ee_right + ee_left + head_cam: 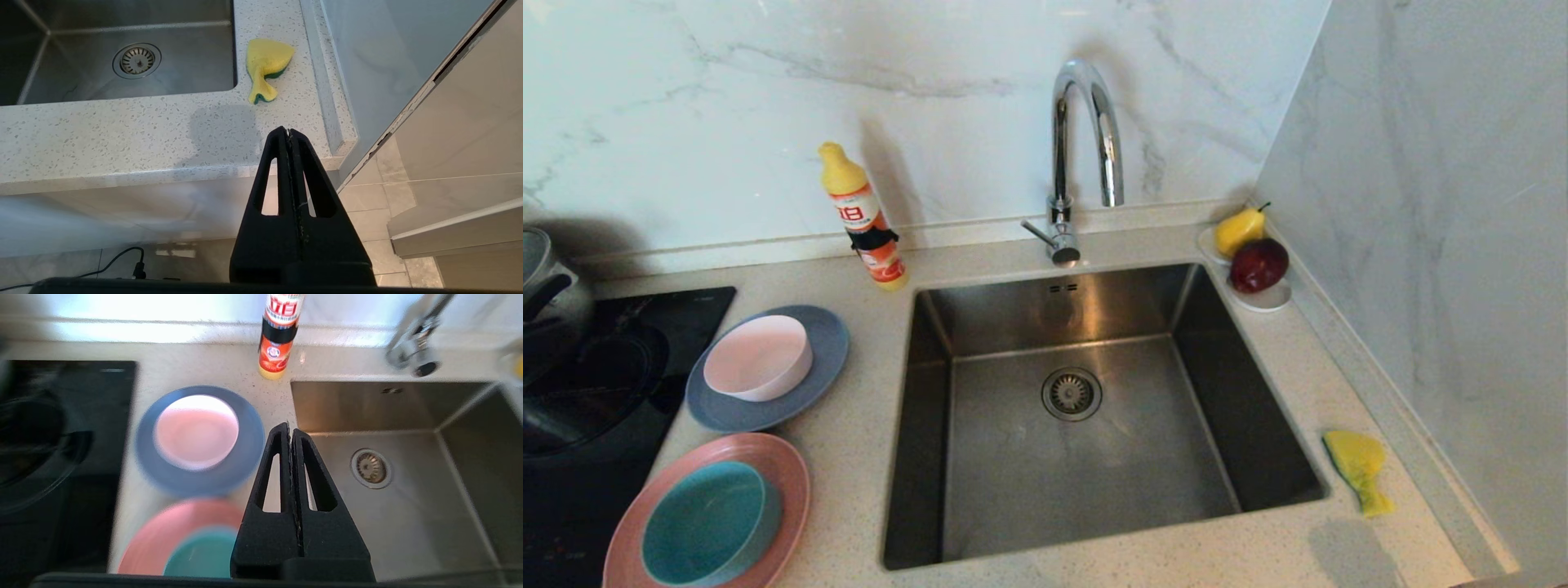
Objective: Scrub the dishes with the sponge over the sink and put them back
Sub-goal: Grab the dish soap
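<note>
Nothing scrubbed yet. Grey-blue plate (768, 371) holding pale pink bowl (758, 358), pink plate (709, 510) holding teal bowl (711, 523), both stacks on the table left of the steel sink (1094, 408). Bent yellow-green sponge (1360, 469) right of it. Left pincer (289, 426) together clear of the sink; right pincer (286, 131) together, low off the table's front edge.

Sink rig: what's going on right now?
Nothing is held yet. The left gripper is shut and empty, clear of the grey-blue plate and the sink. The right gripper is shut, low in front of the counter, short of the sponge. The sponge lies on the counter right of the sink. The pale pink bowl sits on the grey-blue plate and the teal bowl on the pink plate, both stacks left of the sink.
</note>
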Available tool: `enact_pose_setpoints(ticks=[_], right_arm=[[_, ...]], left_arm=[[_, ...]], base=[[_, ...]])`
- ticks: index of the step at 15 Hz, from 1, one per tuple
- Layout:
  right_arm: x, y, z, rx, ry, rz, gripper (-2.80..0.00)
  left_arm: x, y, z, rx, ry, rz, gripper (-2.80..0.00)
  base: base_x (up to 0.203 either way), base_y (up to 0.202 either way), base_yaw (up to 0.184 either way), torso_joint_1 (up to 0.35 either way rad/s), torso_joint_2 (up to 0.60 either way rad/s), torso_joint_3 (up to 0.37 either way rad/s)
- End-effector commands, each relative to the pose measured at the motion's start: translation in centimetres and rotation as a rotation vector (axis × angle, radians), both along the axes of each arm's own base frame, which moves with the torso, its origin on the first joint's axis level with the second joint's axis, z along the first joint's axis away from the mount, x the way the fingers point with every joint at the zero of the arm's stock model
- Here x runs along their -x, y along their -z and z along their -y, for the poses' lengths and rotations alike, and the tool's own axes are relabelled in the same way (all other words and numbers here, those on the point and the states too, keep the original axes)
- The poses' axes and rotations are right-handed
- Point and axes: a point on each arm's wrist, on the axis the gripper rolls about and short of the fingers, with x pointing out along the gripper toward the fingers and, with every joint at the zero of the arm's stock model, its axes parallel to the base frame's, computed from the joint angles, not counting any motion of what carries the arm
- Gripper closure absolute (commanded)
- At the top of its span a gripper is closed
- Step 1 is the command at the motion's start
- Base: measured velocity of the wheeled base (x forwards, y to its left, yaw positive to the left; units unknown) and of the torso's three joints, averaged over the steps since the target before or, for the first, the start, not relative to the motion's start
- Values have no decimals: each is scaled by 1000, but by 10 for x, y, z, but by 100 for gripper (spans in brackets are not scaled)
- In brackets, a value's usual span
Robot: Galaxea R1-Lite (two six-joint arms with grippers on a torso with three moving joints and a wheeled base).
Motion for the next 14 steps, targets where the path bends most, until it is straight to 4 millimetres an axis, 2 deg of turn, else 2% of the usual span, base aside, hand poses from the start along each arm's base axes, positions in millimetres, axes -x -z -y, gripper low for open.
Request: enact_pose_setpoints(ticks=[1, 3, 4, 6, 7, 9, 14], right_arm=[[0, 0, 0, 0, 0, 0, 0], [0, 0, 0, 0, 0, 0, 0], [0, 0, 0, 0, 0, 0, 0], [0, 0, 0, 0, 0, 0, 0], [0, 0, 0, 0, 0, 0, 0], [0, 0, 0, 0, 0, 0, 0], [0, 0, 0, 0, 0, 0, 0]], left_arm=[[-97, 26, 2, -8, 17, -214, 0], [-142, 41, 8, -20, 41, -240, 0], [-158, 47, 13, -25, 50, -237, 0], [-175, 54, 24, -44, 48, -211, 0], [-177, 59, 26, -51, 46, -225, -280], [-189, 73, 27, -53, 42, -233, -280], [-225, 96, 28, -48, -60, -103, -280]], base=[[0, 0, 0, 0, 0, 0], [0, 0, 0, 0, 0, 0], [0, 0, 0, 0, 0, 0], [0, 0, 0, 0, 0, 0], [0, 0, 0, 0, 0, 0], [0, 0, 0, 0, 0, 0], [0, 0, 0, 0, 0, 0]])
